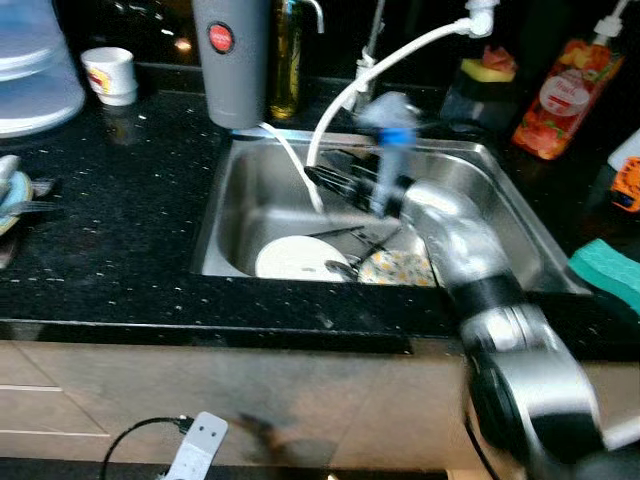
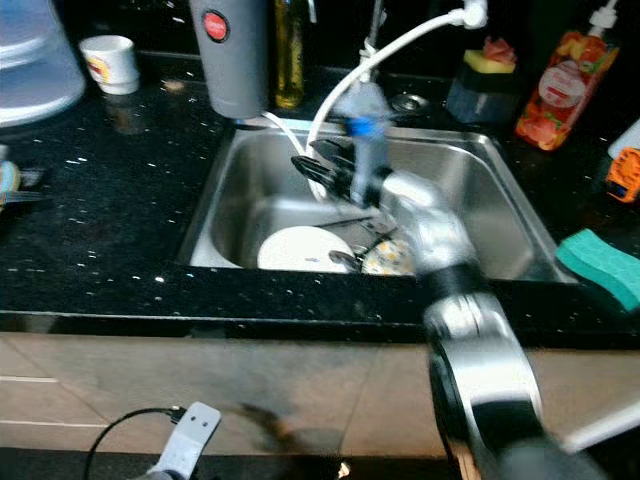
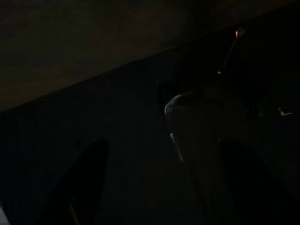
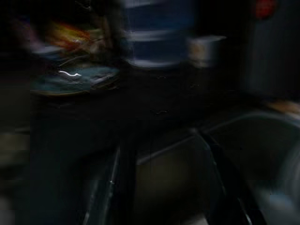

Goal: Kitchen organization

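A steel sink (image 1: 250, 170) is set into the black counter. In it lie a white plate (image 1: 300, 258), a patterned plate (image 1: 400, 268) and some cutlery (image 1: 350, 240). My right arm reaches over the sink from the front right, blurred by motion. Its gripper (image 1: 322, 180) hovers above the basin near the white hose (image 1: 380, 65), above the plates and apart from them. In the right wrist view its fingers (image 4: 110, 187) stand apart, open, with nothing between them. The left wrist view is very dark; the left gripper (image 3: 159, 187) hangs idle with its fingers spread.
A grey canister (image 1: 232, 60) and a bottle stand behind the sink. A cup (image 1: 110, 75) and a clear container (image 1: 35, 70) sit at the back left, dishes (image 1: 10, 190) at the left edge. Right: orange soap bottle (image 1: 568, 85), green sponge (image 1: 610, 265). My left arm's camera mount shows at the bottom.
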Available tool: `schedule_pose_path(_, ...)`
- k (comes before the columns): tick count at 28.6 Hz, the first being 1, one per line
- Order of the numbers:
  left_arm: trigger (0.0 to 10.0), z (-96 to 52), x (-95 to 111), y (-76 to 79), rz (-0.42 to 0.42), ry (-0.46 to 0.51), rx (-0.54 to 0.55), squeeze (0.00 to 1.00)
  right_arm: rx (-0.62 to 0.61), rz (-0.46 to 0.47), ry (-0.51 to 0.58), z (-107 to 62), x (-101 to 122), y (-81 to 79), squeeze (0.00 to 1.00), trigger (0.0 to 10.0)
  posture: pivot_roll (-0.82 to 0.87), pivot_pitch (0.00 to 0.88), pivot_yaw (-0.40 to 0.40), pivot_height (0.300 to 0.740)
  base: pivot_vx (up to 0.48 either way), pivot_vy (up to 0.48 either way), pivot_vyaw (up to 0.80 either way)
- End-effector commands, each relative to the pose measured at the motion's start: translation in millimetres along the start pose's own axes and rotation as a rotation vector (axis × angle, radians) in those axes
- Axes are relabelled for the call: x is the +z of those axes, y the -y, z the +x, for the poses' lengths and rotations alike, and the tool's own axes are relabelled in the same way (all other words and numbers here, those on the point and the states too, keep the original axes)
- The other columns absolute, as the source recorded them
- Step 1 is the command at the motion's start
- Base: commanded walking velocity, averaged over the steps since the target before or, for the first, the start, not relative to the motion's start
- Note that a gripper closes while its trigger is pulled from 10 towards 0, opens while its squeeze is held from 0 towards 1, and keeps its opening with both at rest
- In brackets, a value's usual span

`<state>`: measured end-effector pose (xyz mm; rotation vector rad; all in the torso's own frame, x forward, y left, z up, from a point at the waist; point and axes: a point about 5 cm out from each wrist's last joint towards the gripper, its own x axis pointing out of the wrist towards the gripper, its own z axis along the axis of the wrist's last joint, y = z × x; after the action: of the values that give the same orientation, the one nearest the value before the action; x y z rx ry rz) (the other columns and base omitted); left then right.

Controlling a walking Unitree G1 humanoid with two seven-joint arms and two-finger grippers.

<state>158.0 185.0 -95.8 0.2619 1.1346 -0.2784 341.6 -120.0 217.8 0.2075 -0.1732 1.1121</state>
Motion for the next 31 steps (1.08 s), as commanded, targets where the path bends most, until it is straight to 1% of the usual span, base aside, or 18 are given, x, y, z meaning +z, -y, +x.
schedule_pose_path(1, 10.0, 0.0, -9.4, 4.1, 0.008, -0.044, -0.011, 0.00, 0.149, 0.016, 0.065, -8.4, 14.5, -16.4, 0.00, 10.0, -0.01, 0.000, -0.060, 0.740, 0.000, 0.000, 0.00)
schedule_pose_path(3, 10.0, -0.1, -9.0, 3.3, 0.012, -0.045, -0.009, 0.00, 0.249, 0.048, 0.088, -20.5, 14.5, -32.2, 0.00, 10.0, -0.02, 0.000, -0.056, 0.740, 0.000, 0.000, 0.00)
schedule_pose_path(5, 10.0, -0.2, -9.0, 2.3, 0.013, -0.047, -0.005, 0.00, 0.310, 0.080, 0.104, -28.0, 14.9, -43.6, 0.00, 10.0, -0.02, 0.000, -0.051, 0.740, 0.000, 0.000, 0.00)
schedule_pose_path(7, 10.0, -0.4, -9.2, 1.4, 0.021, -0.052, -0.003, 0.00, 0.344, 0.111, 0.111, -32.8, 13.4, -51.4, 0.00, 10.0, -0.04, 0.000, -0.043, 0.740, 0.000, 0.000, 0.00)
schedule_pose_path(9, 10.0, -0.5, -9.2, 1.0, 0.027, -0.054, -0.003, 0.00, 0.354, 0.123, 0.113, -34.3, 13.3, -53.9, 0.00, 10.0, -0.04, 0.000, -0.043, 0.740, 0.000, 0.000, 0.00)
schedule_pose_path(10, 10.0, -0.5, -9.3, 0.6, 0.033, -0.057, -0.003, 0.00, 0.367, 0.135, 0.114, -36.7, 13.0, -58.4, 0.00, 10.0, -0.03, 0.000, -0.040, 0.740, 0.000, 0.000, 0.00)
schedule_pose_path(13, 10.0, -0.7, -9.1, -0.8, 0.044, -0.063, 0.000, 0.00, 0.381, 0.163, 0.103, -39.8, 9.1, -69.0, 0.00, 10.0, -0.04, 0.000, -0.034, 0.740, -0.298, 0.000, 0.00)
schedule_pose_path(15, 10.0, -0.8, -8.8, -1.3, 0.049, -0.064, 0.000, 0.00, 0.349, 0.165, 0.066, -37.3, 2.8, -70.7, 0.00, 10.0, -0.04, 0.000, -0.036, 0.740, -0.328, 0.000, 0.00)
schedule_pose_path(16, 10.0, -0.8, -8.2, -1.8, 0.049, -0.064, 0.000, 0.00, 0.291, 0.165, 0.024, -32.5, -6.2, -68.8, 0.00, 10.0, -0.04, 0.000, -0.037, 0.740, -0.337, 0.000, 0.00)
schedule_pose_path(17, 10.0, -0.8, -8.1, -1.9, 0.048, -0.063, 0.001, 0.00, 0.270, 0.172, 0.015, -31.3, -8.8, -68.0, 0.00, 10.0, -0.04, 0.000, -0.037, 0.740, -0.337, 0.000, 0.00)
schedule_pose_path(21, 10.0, -0.8, -7.6, -2.3, 0.051, -0.063, 0.002, 0.00, 0.266, 0.181, 0.013, -30.3, -10.3, -68.5, 0.00, 10.0, -0.03, 0.000, -0.038, 0.740, -0.337, 0.000, 0.00)
schedule_pose_path(23, 10.0, -0.8, -7.4, -2.4, 0.051, -0.063, 0.002, 0.00, 0.284, 0.184, 0.013, -30.5, -10.3, -71.3, 0.00, 10.0, -0.03, 0.000, -0.038, 0.740, -0.337, 0.000, 0.00)
schedule_pose_path(25, 10.0, -0.8, -6.8, -2.9, 0.049, -0.060, 0.005, 0.00, 0.319, 0.184, 0.012, -29.5, -8.9, -77.4, 0.00, 10.0, -0.03, 0.000, -0.038, 0.740, -0.334, 0.000, 0.00)
schedule_pose_path(27, 10.0, -0.9, -6.6, -3.3, 0.050, -0.060, 0.007, 0.00, 0.308, 0.177, 0.009, -26.1, -7.9, -78.1, 0.00, 10.0, -0.02, 0.000, -0.038, 0.740, -0.334, 0.000, 0.00)
schedule_pose_path(29, 10.0, -0.9, -6.5, -3.7, 0.050, -0.060, 0.008, 0.00, 0.226, 0.146, -0.030, -17.8, -10.7, -71.7, 0.00, 10.0, -0.03, 0.000, -0.041, 0.740, -0.332, 0.000, 0.00)
schedule_pose_path(30, 10.0, -0.9, -6.5, -3.7, 0.050, -0.060, 0.008, 0.00, 0.226, 0.146, -0.030, -17.8, -10.7, -71.7, 0.00, 10.0, -0.03, 0.000, -0.041, 0.740, -0.330, 0.000, 0.00)
schedule_pose_path(31, 10.0, -0.9, -6.4, -3.8, 0.050, -0.060, 0.008, 0.00, 0.178, 0.121, -0.062, -12.8, -13.5, -68.0, 0.00, 10.0, -0.03, 0.000, -0.040, 0.740, -0.304, 0.000, 0.00)
